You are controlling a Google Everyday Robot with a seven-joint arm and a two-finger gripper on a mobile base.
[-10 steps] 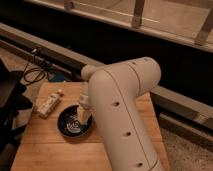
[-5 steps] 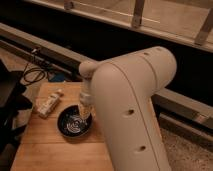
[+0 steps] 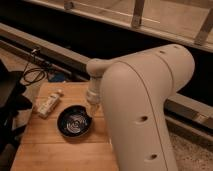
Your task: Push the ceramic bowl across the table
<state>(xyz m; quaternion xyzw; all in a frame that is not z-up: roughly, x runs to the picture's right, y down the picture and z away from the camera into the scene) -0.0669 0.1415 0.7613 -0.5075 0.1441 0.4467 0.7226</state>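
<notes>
Over the plank bench (image 3: pixel 55 145), your claw (image 3: pixel 92 111) hovers just right of the ceramic bowl's (image 3: pixel 74 122) right rim; its state can't be told.

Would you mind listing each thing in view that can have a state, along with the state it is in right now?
ceramic bowl: upright on the table, nothing visible inside but its pale rings.
gripper: raised above and just right of the bowl's right rim, not touching it.
table: carries the bowl and the bottle.
bottle: lying on its side, left of the bowl, apart from it.
cable: coiled loosely beyond the table's far left corner.
</notes>
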